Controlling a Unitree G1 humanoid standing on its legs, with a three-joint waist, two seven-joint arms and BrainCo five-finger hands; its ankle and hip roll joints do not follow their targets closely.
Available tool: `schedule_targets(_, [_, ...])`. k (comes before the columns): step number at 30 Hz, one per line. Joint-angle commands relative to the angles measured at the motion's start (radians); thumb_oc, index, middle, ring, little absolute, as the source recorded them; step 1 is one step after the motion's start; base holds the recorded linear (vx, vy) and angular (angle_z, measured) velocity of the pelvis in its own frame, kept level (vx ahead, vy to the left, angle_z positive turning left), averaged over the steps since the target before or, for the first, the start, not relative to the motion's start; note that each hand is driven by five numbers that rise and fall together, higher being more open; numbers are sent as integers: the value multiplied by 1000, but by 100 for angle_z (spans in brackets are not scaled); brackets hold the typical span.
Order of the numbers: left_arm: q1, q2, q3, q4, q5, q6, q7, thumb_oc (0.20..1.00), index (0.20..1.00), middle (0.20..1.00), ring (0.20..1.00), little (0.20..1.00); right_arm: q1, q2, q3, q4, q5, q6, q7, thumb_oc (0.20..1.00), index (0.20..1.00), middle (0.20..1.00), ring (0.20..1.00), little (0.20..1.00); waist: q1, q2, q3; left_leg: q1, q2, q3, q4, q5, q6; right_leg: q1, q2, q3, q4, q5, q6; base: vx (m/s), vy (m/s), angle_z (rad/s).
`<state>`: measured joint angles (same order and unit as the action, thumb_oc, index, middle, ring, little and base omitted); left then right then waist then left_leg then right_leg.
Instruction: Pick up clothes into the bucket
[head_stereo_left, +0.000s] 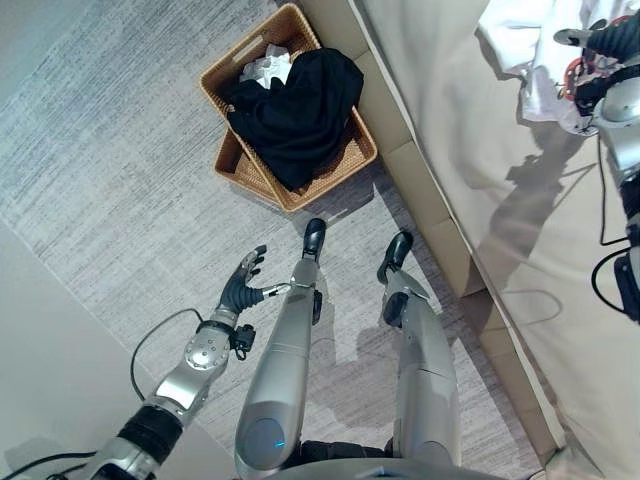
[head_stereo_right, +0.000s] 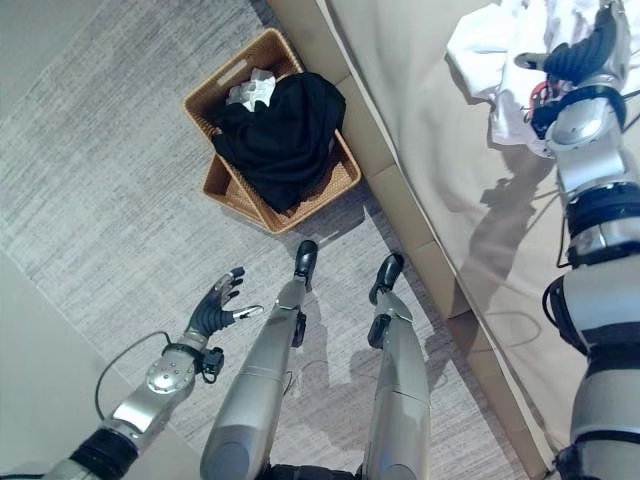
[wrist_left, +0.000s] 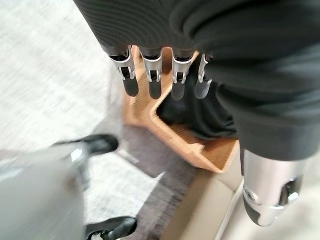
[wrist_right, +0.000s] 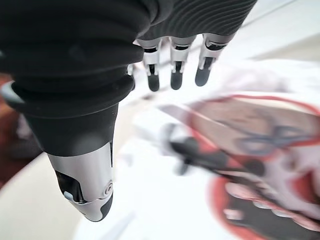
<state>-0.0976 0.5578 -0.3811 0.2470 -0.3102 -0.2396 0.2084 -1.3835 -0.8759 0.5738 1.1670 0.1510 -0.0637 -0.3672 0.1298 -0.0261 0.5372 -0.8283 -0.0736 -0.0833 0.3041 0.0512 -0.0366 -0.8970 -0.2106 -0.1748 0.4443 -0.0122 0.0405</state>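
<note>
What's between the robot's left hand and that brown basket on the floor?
Bare grey carpet, seen in the left eye view, separates the open left hand from the wicker basket.

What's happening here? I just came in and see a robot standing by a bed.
The robot is gathering clothes into a wicker basket on the carpet, which already holds a black garment and something white. Its right hand, fingers open, reaches over a white printed garment lying on the bed, not gripping it. Its left hand hangs open and empty near the floor.
</note>
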Motion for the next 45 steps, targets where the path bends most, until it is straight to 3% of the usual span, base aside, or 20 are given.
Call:
schedule_targets(1, [84, -21, 54, -81, -56, -54, 37, 1000, 1000, 1000, 1000, 1000, -83, -92, 128, 27, -24, -1, 31, 1000, 1000, 1000, 1000, 1000, -24, 89, -17, -43, -19, -38, 44, -35, 0, 16, -19, 10, 78, -67, 60, 10, -17, 6])
schedule_targets(10, [55, -38, 64, -143, -94, -54, 22, 1000, 1000, 1000, 1000, 1000, -147, -70, 228, 230, -76, 58, 185, 1000, 1000, 1000, 1000, 1000, -7, 139, -17, -109, -29, -50, 37, -12, -3, -74, -31, 17, 123, -86, 53, 11, -18, 6])
schedule_targets(18, [22, -57, 45, -194, -115, -41, 12, 1000, 1000, 1000, 1000, 1000, -137, -53, 238, 274, -117, 76, 221, 1000, 1000, 1000, 1000, 1000, -16, 144, -17, -151, -35, -38, 52, -16, 1, -122, -29, 31, 137, -86, 52, 0, 2, 4])
schedule_targets(19, [20, -57, 44, -196, -116, -40, 11, 1000, 1000, 1000, 1000, 1000, -137, -52, 238, 274, -113, 76, 225, 642, 642, 642, 642, 642, -17, 143, -17, -158, -35, -37, 57, -17, 1, -127, -28, 33, 137, -85, 52, 0, 0, 0])
schedule_targets(20, [20, -57, 41, -200, -116, -40, 8, 1000, 1000, 1000, 1000, 1000, -137, -50, 240, 273, -103, 75, 235, 548, 548, 548, 548, 548, -17, 142, -17, -167, -35, -36, 62, -18, 2, -136, -28, 34, 140, -85, 51, 0, 0, 0])
schedule_targets(21, [20, -58, 40, -200, -120, -41, 8, 1000, 1000, 1000, 1000, 1000, -143, -47, 238, 271, -91, 73, 235, 200, 200, 200, 200, 200, -18, 141, -17, -173, -34, -35, 62, -18, 1, -140, -25, 36, 139, -85, 51, 0, 0, 0])
schedule_targets(30, [-1, -63, 31, -175, -130, -54, 28, 1000, 1000, 1000, 1000, 1000, -157, -50, 207, 178, 43, 22, 173, 200, 200, 200, 200, 200, -34, 112, -17, -177, -25, -28, 63, -20, -3, -139, -19, 37, 118, -73, 53, 0, 0, 0])
schedule_targets(37, [-7, -32, 53, -173, -124, -76, 38, 1000, 1000, 1000, 1000, 1000, -196, -79, 246, -7, 99, -26, 125, 200, 200, 200, 200, 200, -60, 63, -17, -128, -9, -12, 68, -34, -12, -74, 4, 41, 63, -46, 57, -45, -12, -8])
schedule_targets(44, [-19, 3, 77, -172, -117, -93, 33, 1000, 1000, 1000, 1000, 1000, -191, -116, 259, -314, 136, -79, 88, 200, 200, 200, 200, 200, -89, 5, -17, -7, 19, 17, 68, -53, -12, 54, 33, 56, -7, -14, 64, -72, 14, -19])
schedule_targets(45, [-33, 9, 82, -173, -110, -94, 33, 1000, 1000, 1000, 1000, 1000, -180, -134, 247, -383, 135, -95, 78, 200, 200, 200, 200, 200, -97, -2, -17, -11, 19, 25, 60, -24, -8, 56, 33, 48, -27, 18, 57, -130, 7, -29])
